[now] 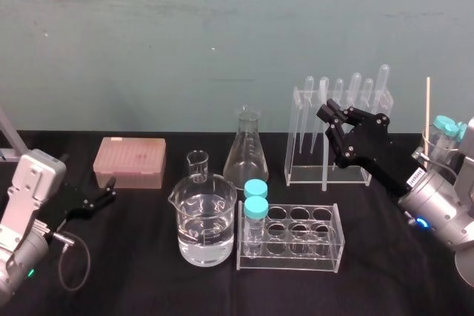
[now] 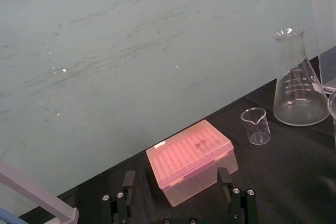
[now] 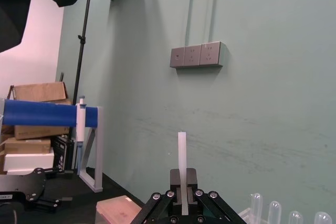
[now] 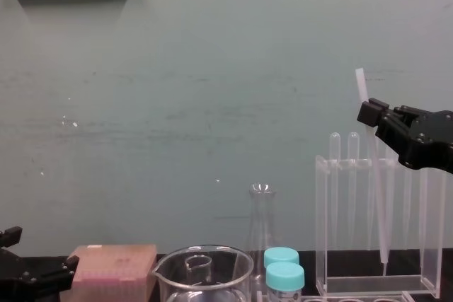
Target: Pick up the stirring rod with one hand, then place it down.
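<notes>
My right claw [image 4: 373, 114] is clamped shut on the stirring rod [image 4: 373, 175], gripping near its upper end, well above the black surface [image 1: 133, 257]. The rod hangs almost upright below the claw, just in front of the clear pipette rack [image 1: 296, 138]. I cannot tell whether its lower end touches down. Far to the left, my left claw [image 1: 109, 190] rests low with its fingers spread, facing the pink box [image 1: 129, 160].

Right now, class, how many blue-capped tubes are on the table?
At least 4 tubes: two stand at the left end of the front rack, one behind the other; at least two more stand in a container at the far right. More may be hidden there.
</notes>
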Available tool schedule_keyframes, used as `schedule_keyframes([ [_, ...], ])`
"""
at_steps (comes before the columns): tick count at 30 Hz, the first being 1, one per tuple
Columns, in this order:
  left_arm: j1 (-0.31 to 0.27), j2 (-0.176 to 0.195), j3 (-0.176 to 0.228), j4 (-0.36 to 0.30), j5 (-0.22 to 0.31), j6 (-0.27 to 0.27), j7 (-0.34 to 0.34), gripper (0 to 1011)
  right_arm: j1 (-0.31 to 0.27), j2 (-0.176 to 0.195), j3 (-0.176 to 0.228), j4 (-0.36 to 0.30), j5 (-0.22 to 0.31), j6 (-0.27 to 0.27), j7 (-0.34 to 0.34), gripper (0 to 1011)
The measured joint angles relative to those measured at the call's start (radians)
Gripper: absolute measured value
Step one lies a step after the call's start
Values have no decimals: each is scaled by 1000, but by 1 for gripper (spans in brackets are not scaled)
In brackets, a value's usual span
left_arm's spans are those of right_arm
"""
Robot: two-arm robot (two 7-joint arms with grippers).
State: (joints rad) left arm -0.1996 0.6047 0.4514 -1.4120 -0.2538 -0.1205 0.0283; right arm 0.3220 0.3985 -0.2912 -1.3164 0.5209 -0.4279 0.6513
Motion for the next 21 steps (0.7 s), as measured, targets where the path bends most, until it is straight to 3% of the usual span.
schedule_keyframes([
  [21, 0, 0, 0, 0, 0, 0, 0, 1000, 0, 0, 0, -1, 0, -2, 1, 57],
])
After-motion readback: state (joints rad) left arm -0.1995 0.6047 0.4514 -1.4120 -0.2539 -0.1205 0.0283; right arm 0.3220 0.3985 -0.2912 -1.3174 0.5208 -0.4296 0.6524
